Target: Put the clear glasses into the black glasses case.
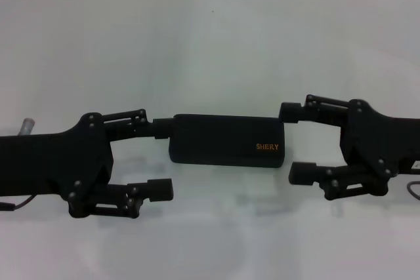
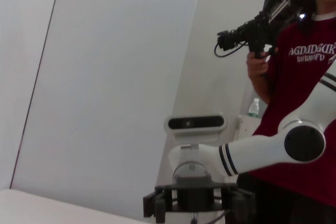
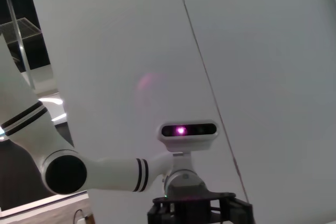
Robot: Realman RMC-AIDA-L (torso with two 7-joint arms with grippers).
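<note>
Both grippers matte black w/ linkage fingers, small screws (left gripper [image 1: 161,162], right gripper [image 1: 295,143]); white arm [image 2: 262,148], black-banded joints.

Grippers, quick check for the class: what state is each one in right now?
Left gripper: open, holding nothing, beside the black glasses case.
Right gripper: open, holding nothing, at the case's other end.

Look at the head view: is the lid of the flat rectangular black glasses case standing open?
No. The flat rectangular black glasses case lies shut on the white table, with no grey lining showing.
</note>
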